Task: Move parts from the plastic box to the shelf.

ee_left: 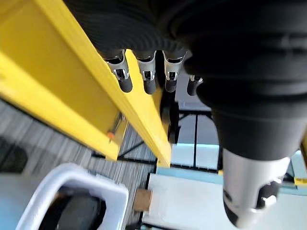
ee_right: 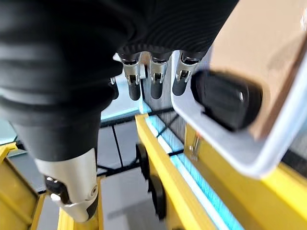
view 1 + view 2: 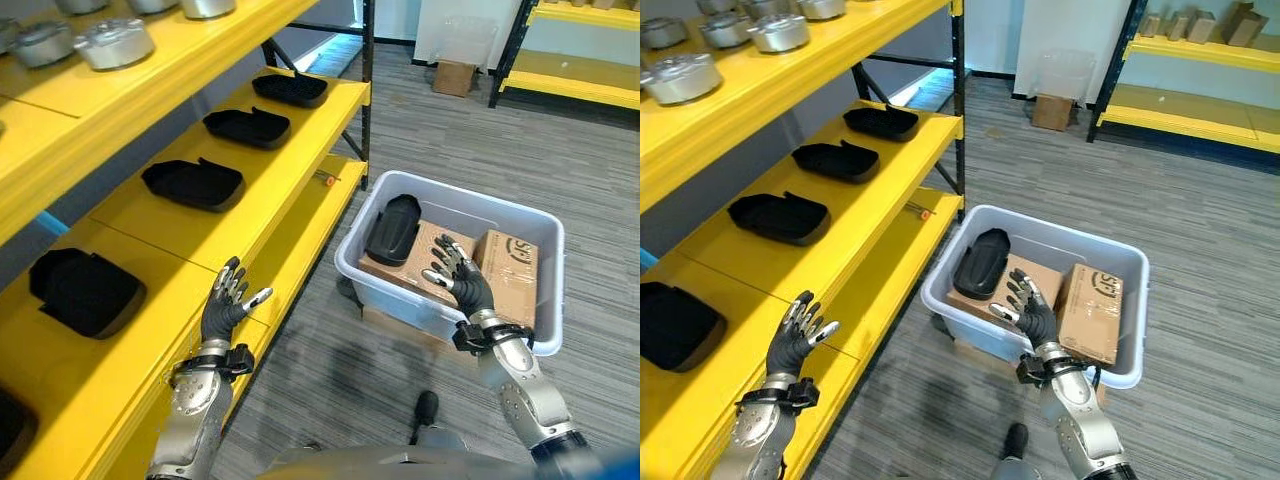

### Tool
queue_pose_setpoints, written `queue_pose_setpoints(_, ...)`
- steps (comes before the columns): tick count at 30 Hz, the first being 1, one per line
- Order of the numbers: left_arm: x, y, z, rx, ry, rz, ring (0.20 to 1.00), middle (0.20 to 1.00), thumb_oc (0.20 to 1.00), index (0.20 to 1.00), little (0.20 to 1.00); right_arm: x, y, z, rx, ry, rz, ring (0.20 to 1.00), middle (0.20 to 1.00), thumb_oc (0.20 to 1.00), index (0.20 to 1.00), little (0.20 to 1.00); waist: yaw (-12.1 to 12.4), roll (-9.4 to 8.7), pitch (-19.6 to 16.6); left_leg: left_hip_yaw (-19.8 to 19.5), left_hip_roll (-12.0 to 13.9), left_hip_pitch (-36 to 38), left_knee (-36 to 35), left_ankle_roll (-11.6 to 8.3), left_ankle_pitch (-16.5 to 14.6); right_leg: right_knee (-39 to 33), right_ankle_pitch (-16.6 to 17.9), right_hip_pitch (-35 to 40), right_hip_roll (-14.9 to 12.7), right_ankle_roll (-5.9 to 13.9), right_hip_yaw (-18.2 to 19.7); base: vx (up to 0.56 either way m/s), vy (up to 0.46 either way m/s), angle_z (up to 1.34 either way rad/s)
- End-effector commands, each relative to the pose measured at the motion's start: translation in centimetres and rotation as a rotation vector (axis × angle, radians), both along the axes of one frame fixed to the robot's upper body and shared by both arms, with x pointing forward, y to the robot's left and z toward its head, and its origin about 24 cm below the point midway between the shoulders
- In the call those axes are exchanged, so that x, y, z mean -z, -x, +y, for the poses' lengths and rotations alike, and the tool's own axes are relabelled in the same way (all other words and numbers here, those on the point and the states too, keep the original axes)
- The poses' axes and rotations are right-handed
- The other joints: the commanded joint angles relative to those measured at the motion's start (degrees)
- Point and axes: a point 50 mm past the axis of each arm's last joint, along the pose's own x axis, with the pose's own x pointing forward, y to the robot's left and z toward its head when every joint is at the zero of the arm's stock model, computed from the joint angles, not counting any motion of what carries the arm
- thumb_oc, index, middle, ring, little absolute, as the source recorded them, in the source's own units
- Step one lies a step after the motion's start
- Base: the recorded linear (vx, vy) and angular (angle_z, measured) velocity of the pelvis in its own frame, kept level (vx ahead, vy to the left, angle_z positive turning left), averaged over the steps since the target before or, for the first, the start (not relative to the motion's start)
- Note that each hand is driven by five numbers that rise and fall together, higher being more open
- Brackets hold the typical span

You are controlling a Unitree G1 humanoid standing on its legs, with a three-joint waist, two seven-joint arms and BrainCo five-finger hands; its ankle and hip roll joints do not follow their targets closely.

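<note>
A pale plastic box (image 3: 545,235) stands on the floor at the right. Inside it a black moulded part (image 3: 392,228) leans on one of two cardboard boxes (image 3: 508,272). My right hand (image 3: 462,281) hovers over the box's near side with straight, spread fingers, a short way from the part (image 2: 226,98). Several matching black parts (image 3: 193,184) lie in a row on the yellow middle shelf (image 3: 270,170). My left hand (image 3: 226,302) floats open above that shelf's front edge, holding nothing.
Silver metal parts (image 3: 112,42) sit on the upper shelf. A lower yellow shelf (image 3: 300,240) juts out toward the box. Another yellow rack (image 3: 590,70) and a small carton (image 3: 453,77) stand far across the grey carpet.
</note>
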Motion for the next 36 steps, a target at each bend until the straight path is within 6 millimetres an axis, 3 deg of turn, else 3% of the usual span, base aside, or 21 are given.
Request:
queue_pose_setpoints(1, -2.2, -1.0, 0.8, 0.026, -0.070, -0.094, 1.000, 1.000, 1.000, 1.000, 1.000, -2.7, 0.1, 0.3, 0.028, -0.058, -0.155, 1.000, 1.000, 1.000, 1.000, 1.000, -0.77, -1.78, -0.83, -4.78, 1.01, -1.54, -0.53, -0.29, -0.89, 6.91, -5.37, -0.70, -5.20, 5.25, 2.02, 0.15, -0.306, 0.23)
queue_pose_setpoints(5, -1.8, -1.0, 0.3, 0.050, -0.042, -0.080, 1.000, 1.000, 1.000, 1.000, 1.000, -2.8, 0.8, -1.0, 0.069, -0.051, -0.160, 1.000, 1.000, 1.000, 1.000, 1.000, -2.37, -0.84, -1.11, -3.98, 5.65, -2.44, 1.27, -2.86, 1.35, 8.27, -9.66, -0.39, -1.95, 2.74, 1.25, 0.12, -0.288, 0.15)
queue_pose_setpoints(8, -1.7, -1.0, 0.2, 0.050, -0.030, -0.077, 1.000, 1.000, 1.000, 1.000, 1.000, -2.9, 1.1, -1.6, 0.082, -0.037, -0.159, 1.000, 1.000, 1.000, 1.000, 1.000, -2.98, -0.27, -0.59, -4.36, 8.23, -3.90, 5.84, -4.04, 5.58, 9.70, -12.35, -0.48, 0.49, 0.53, 1.77, 0.11, -0.266, 0.17)
queue_pose_setpoints(10, -1.7, -0.7, 0.3, 0.041, -0.032, -0.075, 1.000, 1.000, 1.000, 1.000, 1.000, -2.8, 1.3, -1.6, 0.065, -0.033, -0.154, 1.000, 1.000, 1.000, 1.000, 1.000, -2.86, -0.58, -0.20, -5.39, 9.71, -4.76, 9.52, -4.39, 9.59, 9.90, -13.56, -0.34, 2.61, -1.20, 2.99, 0.08, -0.219, -0.07)
queue_pose_setpoints(12, -1.7, -0.7, 0.3, 0.041, -0.032, -0.075, 1.000, 1.000, 1.000, 1.000, 1.000, -2.8, 1.3, -1.6, 0.065, -0.033, -0.154, 1.000, 1.000, 1.000, 1.000, 1.000, -2.87, -0.54, -0.24, -5.42, 9.78, -4.84, 9.60, -4.44, 9.56, 9.92, -13.58, -0.38, 2.68, -1.25, 2.97, 0.09, -0.213, -0.21)
queue_pose_setpoints(13, -1.5, -0.1, 0.8, 0.031, -0.043, -0.061, 1.000, 1.000, 1.000, 1.000, 1.000, -2.7, 1.3, -1.5, 0.036, -0.023, -0.147, 1.000, 1.000, 1.000, 1.000, 1.000, -1.60, -2.37, 1.12, -8.41, 10.86, -9.10, 21.74, -2.98, 14.75, 8.86, -14.89, 1.46, 5.77, -4.12, 5.46, 0.21, -0.492, -0.31)
queue_pose_setpoints(14, -1.1, 0.2, 0.8, 0.025, -0.034, -0.043, 1.000, 1.000, 1.000, 1.000, 1.000, -2.8, 1.4, -1.8, 0.025, -0.007, -0.147, 1.000, 1.000, 1.000, 1.000, 1.000, -0.65, -3.38, 2.54, -9.70, 9.13, -12.26, 28.20, -1.43, 13.98, 8.07, -15.95, 3.09, 6.71, -5.33, 6.39, 0.22, -0.543, -0.37)
queue_pose_setpoints(16, -1.0, 0.2, 0.6, 0.031, -0.033, -0.040, 1.000, 1.000, 1.000, 1.000, 1.000, -2.9, 1.3, -2.0, 0.030, 0.010, -0.152, 1.000, 1.000, 1.000, 1.000, 1.000, 1.14, -4.13, 4.40, -11.79, 2.75, -19.82, 27.38, 0.24, 8.91, 6.85, -16.23, 4.66, 6.05, -4.82, 7.12, 0.09, -0.154, -0.69)
queue_pose_setpoints(17, -1.0, 0.4, 0.7, 0.030, -0.026, -0.042, 1.000, 1.000, 1.000, 1.000, 1.000, -3.0, 1.3, -2.0, 0.023, 0.010, -0.155, 1.000, 1.000, 1.000, 1.000, 1.000, 1.40, -4.28, 4.88, -12.34, 1.67, -21.45, 25.11, 0.59, 7.34, 6.41, -16.36, 5.24, 6.17, -4.26, 7.41, 0.13, -0.021, -0.68)
queue_pose_setpoints(19, -1.1, 0.5, 0.7, 0.032, -0.029, -0.046, 1.000, 1.000, 1.000, 1.000, 1.000, -2.9, 1.5, -2.0, 0.019, 0.016, -0.153, 1.000, 1.000, 1.000, 1.000, 1.000, 1.84, -4.12, 5.47, -12.33, 3.22, -22.35, 15.32, -0.48, 9.84, 5.83, -16.90, 6.18, 6.36, -3.58, 7.73, 0.18, 0.032, -0.35)
queue_pose_setpoints(20, -1.2, 0.4, 0.7, 0.034, -0.032, -0.050, 1.000, 1.000, 1.000, 1.000, 1.000, -2.8, 1.5, -2.0, 0.020, 0.018, -0.152, 1.000, 1.000, 1.000, 1.000, 1.000, 2.02, -3.68, 5.77, -12.66, 4.06, -22.73, 9.78, -1.41, 13.37, 5.77, -17.25, 6.49, 6.61, -3.51, 7.64, 0.19, 0.093, -0.62)
queue_pose_setpoints(22, -1.2, 0.1, 0.7, 0.032, -0.045, -0.056, 1.000, 1.000, 1.000, 1.000, 1.000, -2.6, 1.5, -2.0, 0.023, 0.022, -0.144, 1.000, 1.000, 1.000, 1.000, 1.000, 2.58, -2.68, 6.07, -14.30, 3.71, -24.92, 1.76, -2.70, 16.39, 5.63, -17.62, 7.44, 6.87, -2.87, 7.87, 0.17, 0.110, -0.30)
queue_pose_setpoints(23, -1.2, 0.1, 0.7, 0.032, -0.045, -0.056, 1.000, 1.000, 1.000, 1.000, 1.000, -2.6, 1.5, -2.0, 0.023, 0.022, -0.144, 1.000, 1.000, 1.000, 1.000, 1.000, 2.61, -2.70, 6.12, -14.22, 3.70, -24.63, 1.37, -2.71, 16.58, 5.65, -17.66, 7.52, 6.83, -2.86, 7.90, 0.25, 0.185, -0.08)
queue_pose_setpoints(24, -1.4, 0.1, 1.0, 0.016, -0.052, -0.066, 1.000, 1.000, 1.000, 1.000, 1.000, -2.6, 1.3, -1.6, 0.011, 0.032, -0.148, 1.000, 1.000, 1.000, 1.000, 1.000, 3.52, -2.00, 5.96, -16.64, 4.11, -23.36, 0.09, -3.92, 17.42, 6.08, -18.85, 8.98, 6.62, -2.10, 9.88, 0.25, 0.194, -0.35)
queue_pose_setpoints(29, -1.7, 0.3, 1.2, 0.003, -0.027, -0.089, 1.000, 1.000, 1.000, 1.000, 1.000, -2.2, 1.4, -0.6, -0.035, -0.004, -0.136, 1.000, 1.000, 1.000, 1.000, 1.000, 3.40, -1.10, 3.58, -14.89, 4.93, -19.78, 0.89, -3.72, 15.33, 4.69, -18.93, 11.04, 5.39, -1.04, 12.85, 0.27, 0.252, -0.79)
queue_pose_setpoints(30, -2.1, 0.1, 1.2, 0.010, -0.034, -0.107, 1.000, 1.000, 1.000, 1.000, 1.000, -2.2, 1.4, -0.6, -0.036, -0.010, -0.133, 1.000, 1.000, 1.000, 1.000, 1.000, 3.06, -1.46, 3.25, -13.79, 3.92, -19.33, 2.84, -2.55, 12.87, 4.35, -18.38, 11.99, 3.28, 0.03, 13.51, 0.26, 0.268, -0.59)
queue_pose_setpoints(36, -3.0, -0.1, 1.8, 0.019, -0.063, -0.126, 1.000, 1.000, 1.000, 1.000, 1.000, -1.9, 1.3, 0.2, -0.066, -0.018, -0.113, 1.000, 1.000, 1.000, 1.000, 1.000, 2.64, -3.16, 2.89, -10.06, 1.05, -20.24, 8.97, -0.08, 6.71, 3.96, -16.03, 11.19, -1.71, 3.14, 14.29, 0.18, 0.223, -0.32)
